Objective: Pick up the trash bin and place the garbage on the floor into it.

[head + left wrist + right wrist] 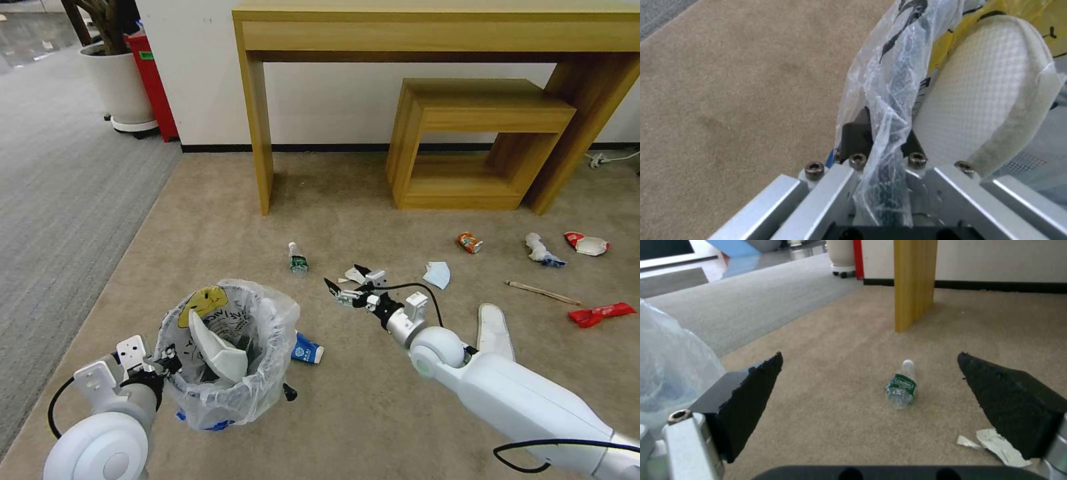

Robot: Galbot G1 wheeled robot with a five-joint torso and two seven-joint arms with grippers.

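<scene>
A: Left gripper (pixel 167 363) jaws are clamped on the rim of the trash bin (pixel 227 393), so the bin is kept beside the litter. One slipper (pixel 217 347) is lodged inside.

B: Right gripper (pixel 347 283) jaws are spread wide, nothing held, and are aimed at the bottle (pixel 901 390) lying on the carpet (pixel 347 413). Mask (pixel 438 274) and can (pixel 469 242) are scattered further out.

High head view; low wrist close-ups

Trash bin (pixel 227 373): pale wall veiled by its bag. Blue-white carton (pixel 308 348) half hidden behind it. Remaining slipper (pixel 495 331) partly covered by the right arm. Bottle (pixel 297 259) label unreadable.
</scene>
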